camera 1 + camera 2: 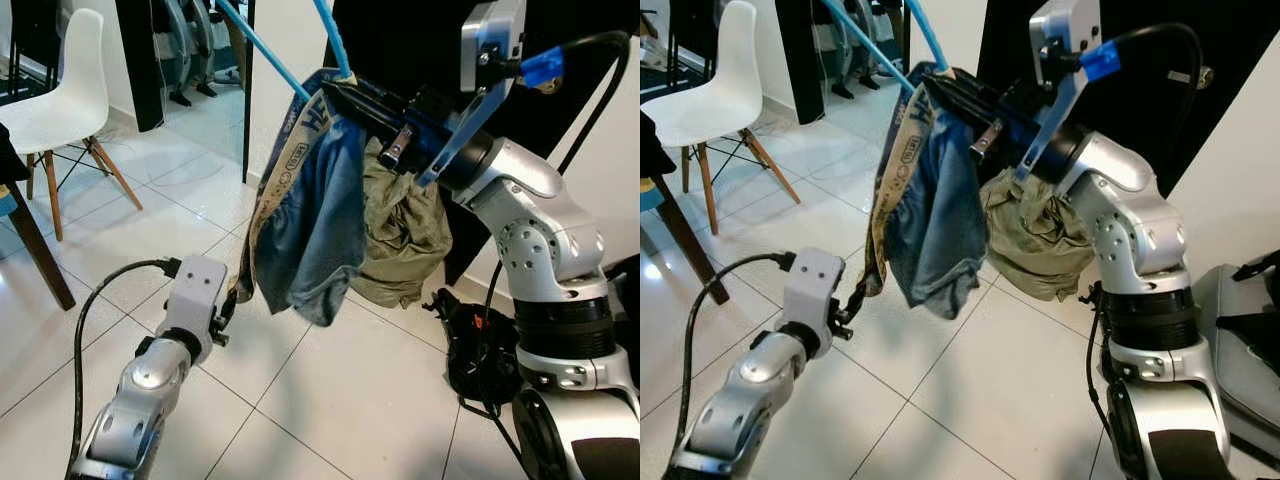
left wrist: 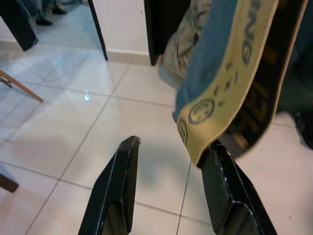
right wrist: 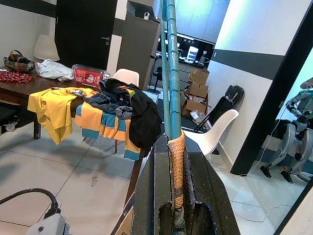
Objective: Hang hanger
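Denim cloth hangs at a blue hanger [image 1: 268, 45] in the upper middle of the left eye view, where the right gripper [image 1: 345, 95] has its two black fingers pressed together on the lower end of the hanger's rods; in the right wrist view the teal rods run straight up from between those fingers. The blue shorts [image 1: 315, 215] with their yellow printed waistband [image 2: 230, 83] droop toward centre frame, and a separate olive garment [image 1: 405, 235] bunches in the background just to their right. At lower left the left gripper [image 2: 171, 191] has its fingers spread, the waistband's tip touching one finger. To hang it well, I judge the right arm should keep the hanger level so the shorts don't slide off. The left should steady the dangling cloth lightly, without tugging. No rail can be made out.
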You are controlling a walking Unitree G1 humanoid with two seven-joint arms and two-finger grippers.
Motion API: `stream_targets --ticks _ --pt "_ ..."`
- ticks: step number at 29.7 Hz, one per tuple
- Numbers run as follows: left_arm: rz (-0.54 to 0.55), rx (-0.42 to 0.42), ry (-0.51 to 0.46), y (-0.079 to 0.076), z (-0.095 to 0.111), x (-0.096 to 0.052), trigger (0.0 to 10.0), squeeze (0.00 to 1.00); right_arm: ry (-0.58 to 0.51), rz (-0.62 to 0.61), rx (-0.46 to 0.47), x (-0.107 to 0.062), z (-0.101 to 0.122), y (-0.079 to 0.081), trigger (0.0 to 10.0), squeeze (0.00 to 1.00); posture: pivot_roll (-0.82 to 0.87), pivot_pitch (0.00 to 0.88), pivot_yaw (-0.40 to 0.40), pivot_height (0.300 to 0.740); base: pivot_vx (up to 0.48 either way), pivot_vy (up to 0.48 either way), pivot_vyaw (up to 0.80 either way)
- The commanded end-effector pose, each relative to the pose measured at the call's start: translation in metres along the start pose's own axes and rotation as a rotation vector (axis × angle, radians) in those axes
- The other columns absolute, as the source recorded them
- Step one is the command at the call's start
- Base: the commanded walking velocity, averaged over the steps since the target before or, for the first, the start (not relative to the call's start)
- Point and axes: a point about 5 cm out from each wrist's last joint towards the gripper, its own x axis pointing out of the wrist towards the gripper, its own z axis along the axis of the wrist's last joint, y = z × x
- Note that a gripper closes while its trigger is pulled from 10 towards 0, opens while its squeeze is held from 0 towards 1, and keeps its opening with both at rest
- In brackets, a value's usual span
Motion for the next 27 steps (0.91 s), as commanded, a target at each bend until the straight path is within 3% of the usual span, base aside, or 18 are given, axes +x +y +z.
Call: stream_targets --ticks 1,10,14,18,19,20,22,24,26,27 --pt "-0.001 -0.004 0.004 -0.003 -0.004 0.001 10.0 0.0 -0.04 0.024 -0.021 0.001 0.013 0.002 10.0 0.0 -0.12 0.187 -0.151 0.74 0.0 0.0 0.0" --pt "0.067 -0.004 0.005 0.008 -0.007 -0.001 9.8 0.0 -0.033 0.026 -0.023 -0.001 0.013 0.001 10.0 0.0 -0.12 0.188 -0.155 0.74 0.0 0.0 0.0" --pt "0.118 -0.033 0.064 0.014 -0.02 0.0 10.0 0.0 -0.048 0.033 -0.029 0.0 0.017 0.001 10.0 0.0 -0.12 0.187 -0.154 0.74 0.0 0.0 0.0" --pt "0.174 -0.008 0.106 0.024 -0.028 -0.001 10.0 0.0 -0.035 0.01 -0.058 -0.004 0.021 -0.006 10.0 0.0 -0.12 0.189 -0.153 0.74 0.0 0.0 0.0" --pt "0.223 0.02 0.131 0.036 -0.03 -0.004 10.0 0.0 0.001 -0.012 -0.09 -0.011 0.02 -0.013 10.0 0.0 -0.12 0.191 -0.148 0.74 0.0 0.0 0.0" --pt "0.314 0.07 0.159 0.061 -0.031 -0.011 10.0 0.0 0.071 -0.034 -0.131 -0.023 0.013 -0.023 10.0 0.0 -0.12 0.192 -0.147 0.74 0.0 0.0 0.0" --pt "0.314 0.07 0.159 0.061 -0.031 -0.011 10.0 0.0 0.071 -0.034 -0.131 -0.023 0.013 -0.023 10.0 0.0 -0.12 0.192 -0.147 0.74 0.0 0.0 0.0" --pt "0.406 0.145 0.169 0.092 -0.027 -0.02 10.0 0.0 0.153 0.009 -0.178 -0.033 0.002 -0.022 10.0 0.0 -0.11 0.195 -0.145 0.74 0.0 0.0 0.0" --pt "0.406 0.145 0.169 0.092 -0.027 -0.02 10.0 0.0 0.153 0.009 -0.178 -0.033 0.002 -0.022 10.0 0.0 -0.11 0.195 -0.145 0.74 0.0 0.0 0.0" --pt "0.434 0.171 0.168 0.103 -0.025 -0.023 10.0 0.0 0.178 0.034 -0.187 -0.036 -0.002 -0.019 10.0 0.0 -0.11 0.196 -0.142 0.74 0.0 0.0 0.0"
